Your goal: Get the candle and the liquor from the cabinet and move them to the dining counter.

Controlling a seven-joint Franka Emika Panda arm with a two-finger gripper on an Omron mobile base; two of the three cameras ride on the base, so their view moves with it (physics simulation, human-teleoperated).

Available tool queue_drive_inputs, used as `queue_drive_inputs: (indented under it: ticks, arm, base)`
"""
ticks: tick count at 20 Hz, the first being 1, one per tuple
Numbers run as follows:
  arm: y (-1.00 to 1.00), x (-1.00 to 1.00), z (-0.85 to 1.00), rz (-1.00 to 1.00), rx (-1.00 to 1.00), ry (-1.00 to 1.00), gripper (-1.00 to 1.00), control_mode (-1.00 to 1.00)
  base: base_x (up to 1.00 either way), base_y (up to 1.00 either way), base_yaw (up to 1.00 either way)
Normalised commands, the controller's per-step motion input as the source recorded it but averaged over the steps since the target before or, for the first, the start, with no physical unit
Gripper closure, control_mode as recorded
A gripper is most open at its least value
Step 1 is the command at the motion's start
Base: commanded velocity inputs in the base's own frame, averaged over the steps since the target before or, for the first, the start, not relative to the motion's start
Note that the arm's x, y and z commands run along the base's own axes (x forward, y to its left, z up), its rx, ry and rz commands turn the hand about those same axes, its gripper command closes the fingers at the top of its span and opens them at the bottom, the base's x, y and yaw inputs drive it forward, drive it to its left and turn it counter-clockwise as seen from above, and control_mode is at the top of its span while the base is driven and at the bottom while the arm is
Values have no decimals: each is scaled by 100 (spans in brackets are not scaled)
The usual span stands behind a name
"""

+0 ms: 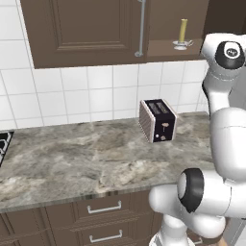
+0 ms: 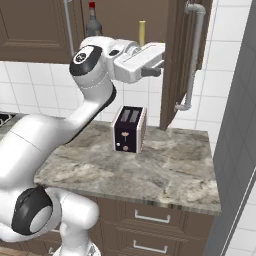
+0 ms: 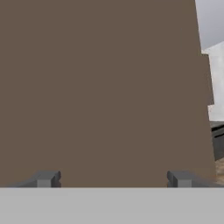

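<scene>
The cabinet (image 1: 86, 29) hangs above the worktop, and its right door (image 2: 176, 60) is swung open. On the inner shelf the pale-yellow candle (image 1: 182, 30) (image 2: 142, 32) stands upright in its white saucer. In the right base view the dark liquor (image 2: 92, 24) bottle with a red cap stands left of the candle. My gripper (image 2: 162, 57) is raised just below the shelf's front and faces the open door. Its fingers (image 3: 46, 179) stand wide apart; it is open and holds nothing. Flat brown wood lies close ahead. The dining counter is out of view.
A toaster (image 1: 157, 120) (image 2: 129, 129) stands on the marble worktop (image 1: 86, 158) under the cabinet, below my hand. White tiles back the worktop. The open door's silver handle (image 2: 194, 55) sticks out to the right. A grey tall panel (image 2: 235, 130) closes the right side.
</scene>
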Motion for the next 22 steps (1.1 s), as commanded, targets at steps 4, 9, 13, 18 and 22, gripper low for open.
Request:
queue_drive_inputs:
  ticks: [4,9,13,18,22]
  arm:
    - [-54,0,-18,45,5,0,-100,-100]
    - [-22,2,-12,46,1,0,-100,-100]
    - [-11,19,-13,38,0,-2,-100,-100]
    - [40,-2,-6,22,0,-1,-100,-100]
    - [100,0,0,9,-4,0,-100,-100]
  base:
    - [0,0,0]
    - [0,0,0]
    - [0,0,0]
    - [0,0,0]
    - [0,0,0]
